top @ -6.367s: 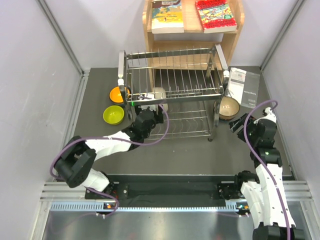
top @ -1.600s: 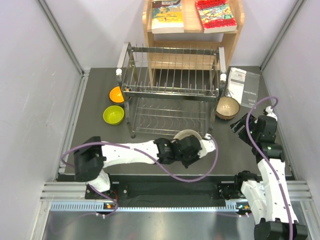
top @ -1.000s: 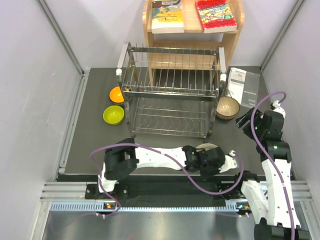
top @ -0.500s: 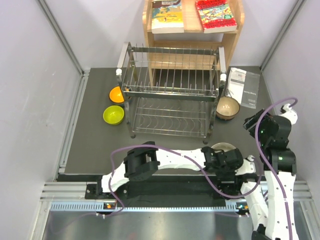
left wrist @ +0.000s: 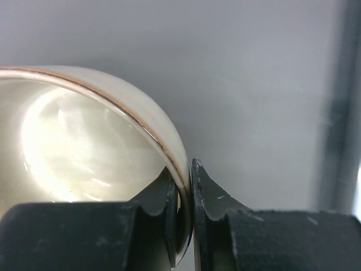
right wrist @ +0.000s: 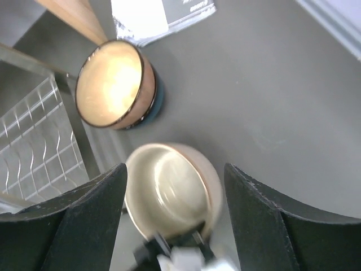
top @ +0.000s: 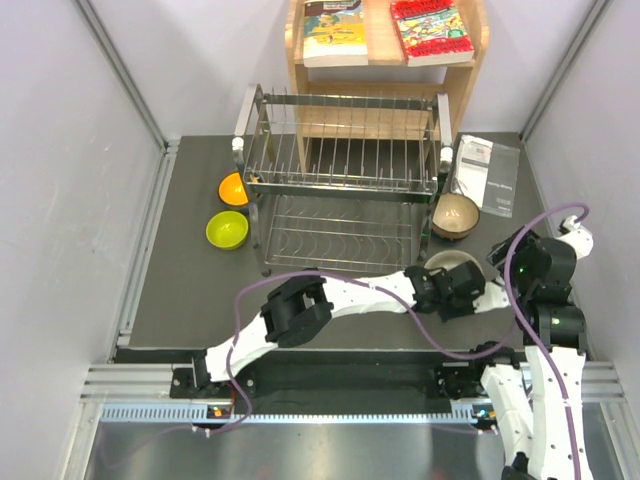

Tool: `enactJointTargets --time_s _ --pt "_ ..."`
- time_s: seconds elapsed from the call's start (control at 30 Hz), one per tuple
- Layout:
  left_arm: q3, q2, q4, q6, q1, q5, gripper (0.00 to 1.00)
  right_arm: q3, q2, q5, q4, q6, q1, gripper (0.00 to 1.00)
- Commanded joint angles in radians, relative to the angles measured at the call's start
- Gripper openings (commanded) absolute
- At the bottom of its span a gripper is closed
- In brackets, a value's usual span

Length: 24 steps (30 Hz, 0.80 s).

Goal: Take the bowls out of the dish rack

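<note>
A cream-white bowl hangs just above the table at the right, in front of the dish rack. My left gripper is shut on its rim, one finger inside and one outside. My right gripper hovers open to the right of that bowl, not touching it. A pinkish-tan bowl sits nested in a teal-blue one beside the rack's right end. An orange bowl and a lime-yellow bowl lie left of the rack. Both rack tiers show bare wires.
A wooden shelf with books stands behind the rack. A printed booklet lies at the back right. Grey walls close in both sides, and the left arm stretches across the table's front.
The left arm swung the cream-white bowl from the front centre rightward, then back toward the tan bowl. The right arm drew aside, and stays to the right of the bowl.
</note>
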<state>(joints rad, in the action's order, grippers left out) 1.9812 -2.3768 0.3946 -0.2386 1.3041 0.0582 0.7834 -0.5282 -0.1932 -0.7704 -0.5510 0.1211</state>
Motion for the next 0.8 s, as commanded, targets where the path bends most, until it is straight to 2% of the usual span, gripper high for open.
enactJointTargets --time_s 0.0,0.13,0.17,0.2,0.23,0.33,0.43,0.63,0.77 --pt "0.054 -0.085 -0.098 -0.019 -0.060 0.008 0.00 0.007 0.010 -0.035 0.042 0.017 0.011 0.70" --pt "0.103 -0.137 -0.119 -0.037 -0.065 -0.011 0.00 0.014 0.011 -0.061 0.037 0.005 0.012 0.71" --pt "0.119 -0.147 -0.111 -0.045 -0.065 -0.023 0.04 0.019 0.011 -0.067 0.036 0.003 0.012 0.71" --pt "0.131 -0.157 -0.096 -0.047 -0.065 -0.026 0.08 0.023 0.011 -0.080 0.033 -0.001 0.011 0.72" --pt "0.143 -0.168 -0.091 -0.051 -0.065 -0.026 0.23 0.036 0.010 -0.080 0.030 -0.007 0.011 0.72" --pt "0.133 -0.164 -0.099 -0.050 -0.065 -0.027 0.44 0.048 0.008 -0.078 0.033 -0.016 0.012 0.72" --pt "0.090 -0.136 -0.140 -0.041 -0.063 -0.046 0.53 0.045 0.011 -0.074 0.045 -0.030 0.012 0.72" --pt "-0.039 -0.061 -0.240 -0.036 -0.065 -0.135 0.56 0.056 0.014 -0.091 0.089 -0.070 0.011 0.73" --pt "-0.163 0.025 -0.387 -0.021 -0.068 -0.149 0.57 0.080 -0.003 -0.138 0.125 -0.081 0.011 0.76"
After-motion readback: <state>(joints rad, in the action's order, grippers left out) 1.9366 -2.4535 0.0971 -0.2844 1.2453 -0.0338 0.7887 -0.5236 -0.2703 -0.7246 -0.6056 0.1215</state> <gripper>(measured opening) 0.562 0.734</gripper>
